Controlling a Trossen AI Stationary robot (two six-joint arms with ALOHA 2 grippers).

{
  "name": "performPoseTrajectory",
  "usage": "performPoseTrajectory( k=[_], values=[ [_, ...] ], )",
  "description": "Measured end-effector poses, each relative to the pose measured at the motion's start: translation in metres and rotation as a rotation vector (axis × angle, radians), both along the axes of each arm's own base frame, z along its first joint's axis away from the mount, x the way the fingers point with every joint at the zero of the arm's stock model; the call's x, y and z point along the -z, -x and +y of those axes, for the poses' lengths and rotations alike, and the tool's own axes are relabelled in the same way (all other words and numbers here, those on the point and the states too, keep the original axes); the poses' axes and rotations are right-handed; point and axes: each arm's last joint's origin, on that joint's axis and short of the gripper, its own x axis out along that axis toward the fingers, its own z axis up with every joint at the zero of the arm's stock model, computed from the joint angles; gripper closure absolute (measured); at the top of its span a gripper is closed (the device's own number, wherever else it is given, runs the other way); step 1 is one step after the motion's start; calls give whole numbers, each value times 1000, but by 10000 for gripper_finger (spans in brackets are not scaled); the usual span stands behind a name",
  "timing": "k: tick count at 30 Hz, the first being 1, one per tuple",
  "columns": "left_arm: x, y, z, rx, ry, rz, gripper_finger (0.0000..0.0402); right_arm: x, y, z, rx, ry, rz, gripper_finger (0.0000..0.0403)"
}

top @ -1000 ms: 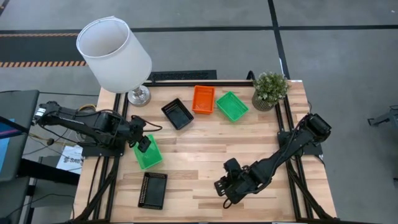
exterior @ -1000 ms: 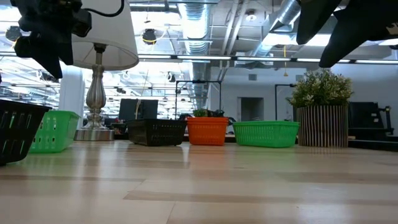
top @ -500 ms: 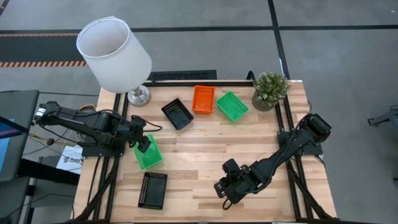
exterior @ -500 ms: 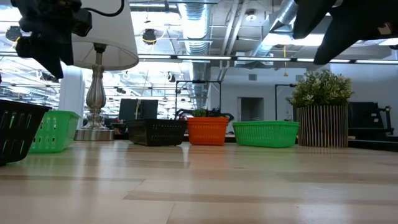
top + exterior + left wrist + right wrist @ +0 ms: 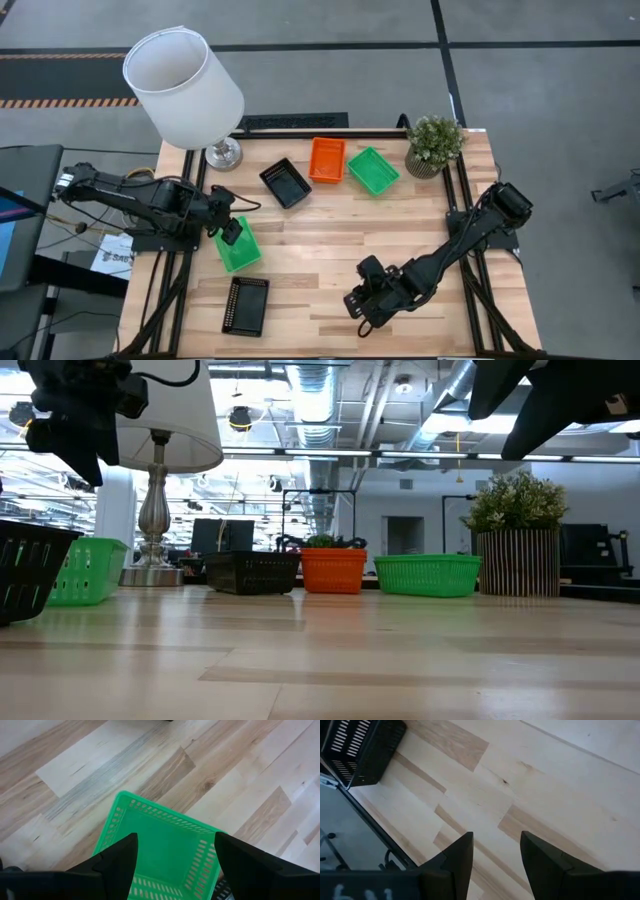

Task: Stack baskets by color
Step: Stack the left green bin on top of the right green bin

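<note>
Five baskets show on the table. At the far side, in a row from left to right, a black basket point(image 5: 285, 183), an orange one point(image 5: 327, 160) and a green one point(image 5: 373, 170) rest on their bottoms. A second green basket point(image 5: 238, 247) sits near the left edge, and my left gripper point(image 5: 232, 232) hovers open above it point(image 5: 165, 845), its fingers clear of the rim. A second black basket point(image 5: 246, 305) lies at the near left. My right gripper point(image 5: 356, 303) hangs open over bare wood point(image 5: 492, 845) near the front edge.
A white lamp point(image 5: 183, 90) stands at the far left corner and a potted plant point(image 5: 434, 145) at the far right corner. Bare wood point(image 5: 330, 240) stretches across the table's middle between the far row and my right gripper.
</note>
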Motion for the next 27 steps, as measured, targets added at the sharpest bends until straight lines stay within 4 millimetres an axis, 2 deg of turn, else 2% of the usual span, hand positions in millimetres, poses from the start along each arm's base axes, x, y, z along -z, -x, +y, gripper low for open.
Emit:
performPoseTrajectory(
  k=[13, 23, 27],
  values=[
    [0, 0, 0, 66, -12, 13, 148, 0, 0, 0, -1, -5, 2, 219],
    [2, 0, -2, 119, 19, 36, 99, 0, 0, 0, 0, -4, 2, 209],
    [5, -1, -3, 113, 14, 79, 94, 0, 0, 0, 0, -4, 2, 210]
  ],
)
